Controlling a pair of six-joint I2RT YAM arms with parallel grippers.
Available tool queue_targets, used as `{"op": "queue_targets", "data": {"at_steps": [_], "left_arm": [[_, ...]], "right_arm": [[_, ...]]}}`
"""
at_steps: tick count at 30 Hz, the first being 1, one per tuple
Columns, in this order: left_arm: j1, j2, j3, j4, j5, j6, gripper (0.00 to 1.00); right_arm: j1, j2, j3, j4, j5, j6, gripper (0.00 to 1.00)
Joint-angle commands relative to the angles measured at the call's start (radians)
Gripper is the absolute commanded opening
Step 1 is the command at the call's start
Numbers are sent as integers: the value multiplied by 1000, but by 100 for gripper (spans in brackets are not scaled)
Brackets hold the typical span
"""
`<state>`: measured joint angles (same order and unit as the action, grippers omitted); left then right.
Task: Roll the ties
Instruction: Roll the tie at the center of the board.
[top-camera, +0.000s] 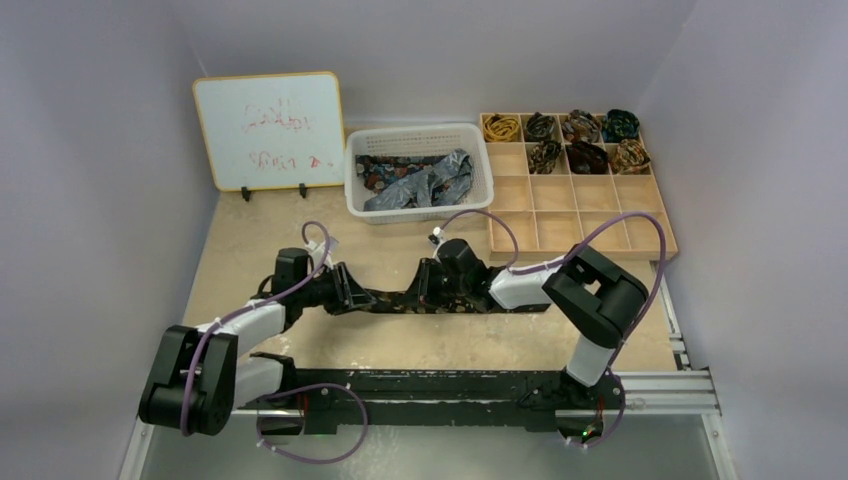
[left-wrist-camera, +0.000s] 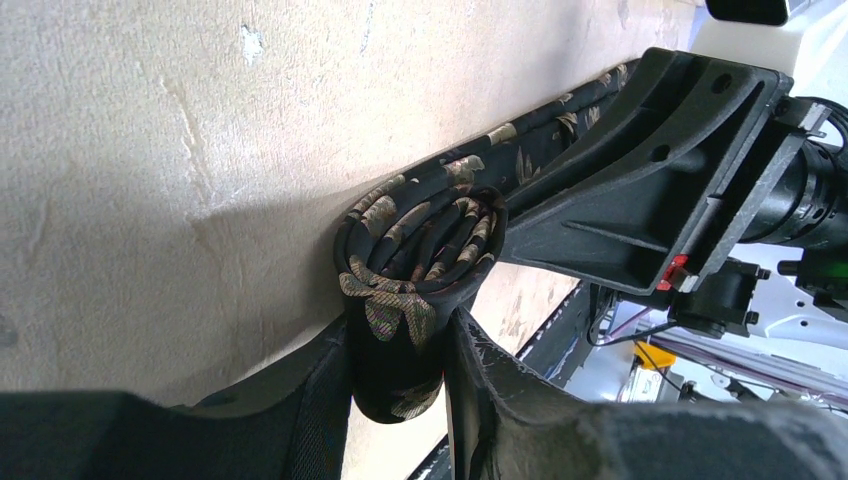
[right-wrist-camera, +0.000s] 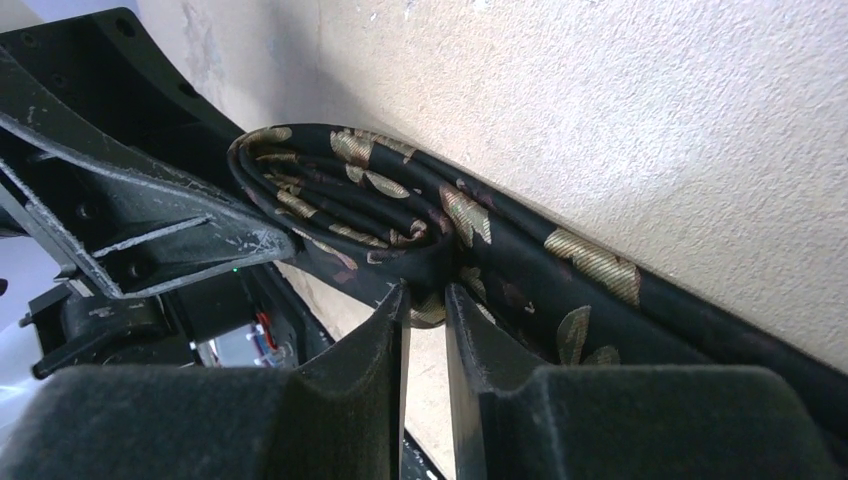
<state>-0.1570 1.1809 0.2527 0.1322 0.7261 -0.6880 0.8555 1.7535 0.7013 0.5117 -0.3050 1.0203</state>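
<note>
A dark tie (top-camera: 470, 303) with gold-brown leaf motifs lies stretched across the table between my two grippers. Its left end is wound into a small coil (left-wrist-camera: 420, 240). My left gripper (left-wrist-camera: 400, 345) is shut on that coil, both pads pressing its sides. The right gripper (right-wrist-camera: 425, 297) sits just right of the coil (right-wrist-camera: 330, 195), its narrow jaws pinching the tie's lower edge. The flat rest of the tie (right-wrist-camera: 590, 265) runs away to the right. In the top view the left gripper (top-camera: 350, 292) and the right gripper (top-camera: 425, 292) face each other closely.
A white basket (top-camera: 418, 133) at the back holds loose ties (top-camera: 425, 182). Right of it a wooden compartment tray (top-camera: 580, 215) has several rolled ties (top-camera: 585, 155) in its far cells. A whiteboard (top-camera: 268, 130) stands back left. A metal rail (top-camera: 650, 385) runs along the near edge.
</note>
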Motion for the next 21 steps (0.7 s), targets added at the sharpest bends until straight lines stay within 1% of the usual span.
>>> {"op": "queue_targets", "data": {"at_steps": [1,4,8,11,14,17,21], "left_arm": [[7,-27,30,-7,-26,-4,33],[7,-36,34,-16,-33,-10,33],[7,-45,37,-35,-42,-10,33],[7,-48,41,-45,-50,-10,34],[7,-45,44,-49,-51,-11,37],[7,-52,48,-62,-64,-12,43],[7,-73,55,-94,-95,-8,59]], "right_arm": [[-1,-44,10,-19,25,0,23],[-1,-38,17,-33,30,0,28],[-1,-28,22,-32,36,-1,29],[-1,-10,34,-38,38,-5,24],[-1,11,45,-40,30,-12,21],[-1,14,49,-53,39,-13,20],[-3,18,53,-91,69,-10,21]]}}
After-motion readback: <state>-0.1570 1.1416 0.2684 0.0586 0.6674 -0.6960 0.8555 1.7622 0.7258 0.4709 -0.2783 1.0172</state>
